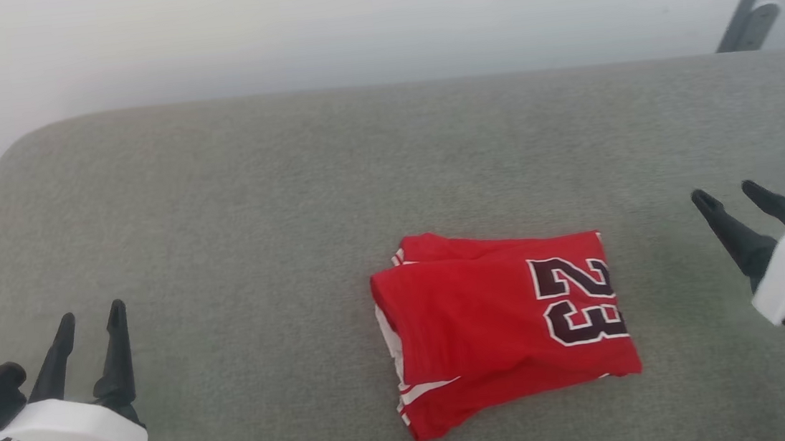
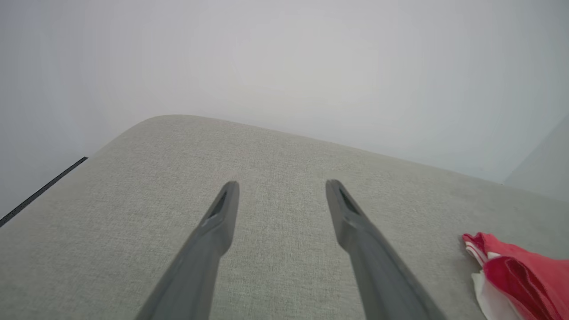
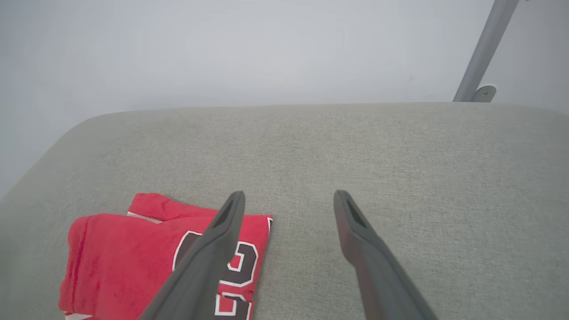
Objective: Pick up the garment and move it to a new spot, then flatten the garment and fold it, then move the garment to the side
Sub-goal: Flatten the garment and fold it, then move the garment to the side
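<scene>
Garment [image 1: 496, 326], red fabric folded to rough rectangle, dark white-edged "23", on grey woven surface [image 1: 217, 194] w/ rounded corner, left gripper [image 1: 92, 312] & right gripper [image 1: 724, 190] jaws apart, empty.

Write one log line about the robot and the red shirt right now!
shirt: folded, on grey cushion | left gripper: open, empty | right gripper: open, empty | left to do: likely move shirt aside
</scene>
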